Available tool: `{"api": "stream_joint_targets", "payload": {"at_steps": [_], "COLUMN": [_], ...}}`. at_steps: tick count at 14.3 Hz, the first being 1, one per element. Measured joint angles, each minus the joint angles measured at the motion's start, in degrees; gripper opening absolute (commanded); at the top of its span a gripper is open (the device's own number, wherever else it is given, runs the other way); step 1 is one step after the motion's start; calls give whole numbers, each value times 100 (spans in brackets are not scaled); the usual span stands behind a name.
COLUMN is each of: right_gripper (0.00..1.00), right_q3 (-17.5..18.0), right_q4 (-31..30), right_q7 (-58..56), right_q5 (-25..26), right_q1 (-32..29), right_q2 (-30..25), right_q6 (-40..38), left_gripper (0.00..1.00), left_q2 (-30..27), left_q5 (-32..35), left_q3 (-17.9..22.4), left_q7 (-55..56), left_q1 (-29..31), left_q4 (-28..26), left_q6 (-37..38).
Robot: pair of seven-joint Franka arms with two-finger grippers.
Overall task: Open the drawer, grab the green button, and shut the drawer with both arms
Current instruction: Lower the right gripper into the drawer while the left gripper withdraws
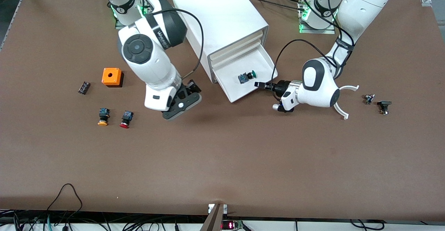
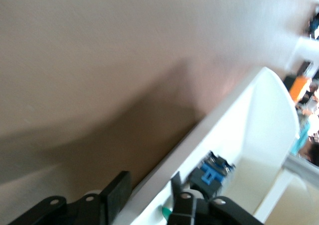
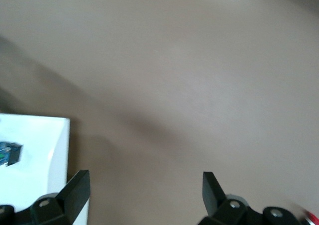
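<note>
The lowest drawer (image 1: 243,91) of the white cabinet (image 1: 222,19) stands pulled out. The green-capped button (image 1: 246,76) lies on its side inside it. My left gripper (image 1: 259,84) is at the drawer's front lip. In the left wrist view the gripper (image 2: 147,190) has one finger on each face of the lip of the drawer (image 2: 259,115), closed on it, with the button (image 2: 212,172) just inside. My right gripper (image 1: 189,97) hangs open and empty over the table beside the drawer's corner. Its wrist view shows the gripper (image 3: 144,185) over bare table and the drawer corner (image 3: 30,135).
A yellow-capped button (image 1: 103,117) and a red-capped button (image 1: 126,119) lie toward the right arm's end, with an orange box (image 1: 112,76) and a small black part (image 1: 83,87). Two small parts (image 1: 369,99) (image 1: 384,107) lie toward the left arm's end.
</note>
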State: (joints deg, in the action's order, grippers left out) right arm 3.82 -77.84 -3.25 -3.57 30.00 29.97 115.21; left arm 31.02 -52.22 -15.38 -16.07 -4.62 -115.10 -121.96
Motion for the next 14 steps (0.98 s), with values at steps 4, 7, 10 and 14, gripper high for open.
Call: {"api": "stream_joint_targets", "payload": {"at_steps": [4, 7, 10, 14], "right_gripper": [100, 100, 100, 100], "right_q3": [135, 145, 156, 156], "right_q4": [201, 207, 210, 439], "right_q7": [-611, -1532, -2585, -3403], "right_q5": [5, 5, 5, 37], "right_q1": [349, 570, 855, 1294], "right_q2": [131, 139, 284, 820], "right_q6": [-15, -105, -224, -121], "left_gripper": [100, 100, 100, 100], "left_q2": [-383, -1350, -2078, -2940], "left_q5": [167, 460, 1035, 2856], "left_q3": [95, 230, 285, 596], "left_q7": [49, 140, 133, 220], "left_q1": [85, 749, 1114, 1179], "left_q4": [115, 184, 170, 436], "left_q6": [-224, -260, -268, 789]}}
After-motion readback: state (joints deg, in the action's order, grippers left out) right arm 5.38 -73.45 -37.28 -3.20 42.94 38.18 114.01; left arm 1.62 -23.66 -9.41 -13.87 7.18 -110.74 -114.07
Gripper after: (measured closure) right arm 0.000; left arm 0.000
